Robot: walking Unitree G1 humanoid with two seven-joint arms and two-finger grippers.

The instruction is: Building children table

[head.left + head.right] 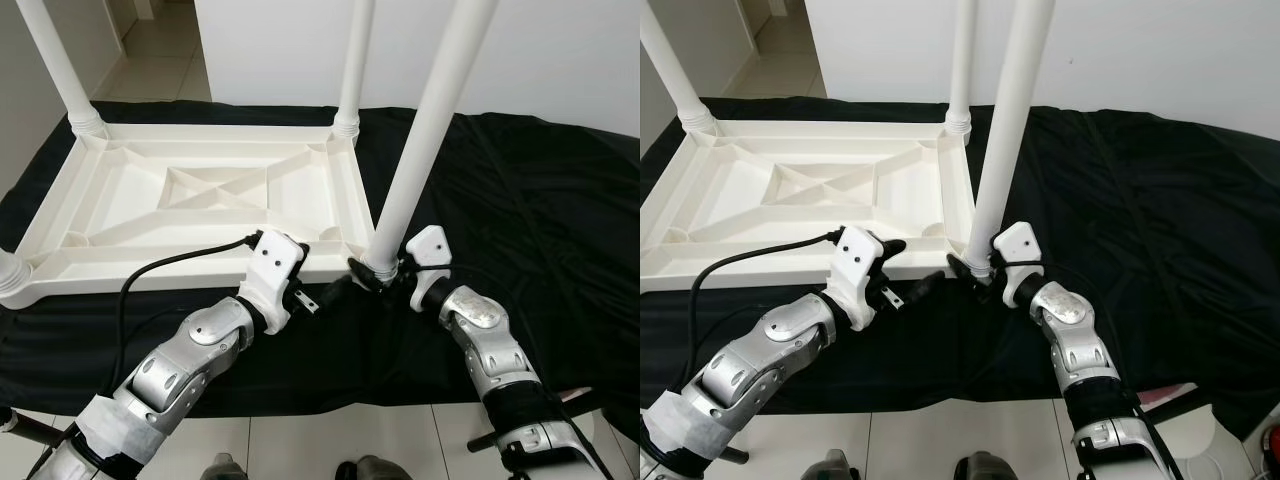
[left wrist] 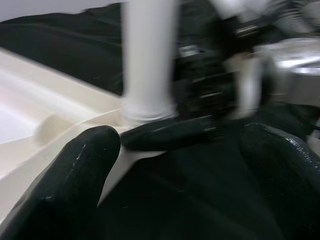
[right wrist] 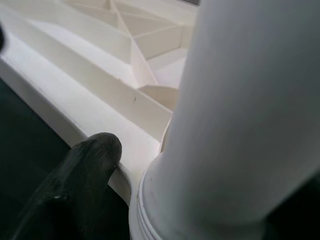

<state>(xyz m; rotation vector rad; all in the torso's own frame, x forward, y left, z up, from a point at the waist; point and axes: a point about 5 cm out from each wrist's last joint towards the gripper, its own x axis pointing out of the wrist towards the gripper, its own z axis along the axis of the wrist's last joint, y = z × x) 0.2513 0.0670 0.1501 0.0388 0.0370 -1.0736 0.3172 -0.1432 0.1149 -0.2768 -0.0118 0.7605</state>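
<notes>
You have the white children's table top [image 1: 200,190] lying upside down, ribbed underside up, on a surface draped in black cloth [image 1: 540,230]; what lies under the cloth cannot be told. The top sits toward the left and far part of the cloth, a wide strip of cloth lying between its near long edge and the cloth's near edge. Legs stand upright in its far left corner [image 1: 62,70] and far right corner [image 1: 352,70].

Your right gripper [image 1: 372,276] is at the table top's near right corner, its fingers closed around the base of the near right leg [image 1: 425,130], which rises upright from that corner socket. In the right wrist view one black finger [image 3: 75,185] is at the table's rim, beside the leg's ribbed collar.

Your left gripper [image 1: 335,292] hovers just beside the same corner, over the cloth at the table top's near edge. Its fingers [image 2: 65,185] stand wide apart, holding nothing, pointed at the leg's base and the right gripper. A black cable [image 1: 170,262] runs along your left arm across the table's near rim.
</notes>
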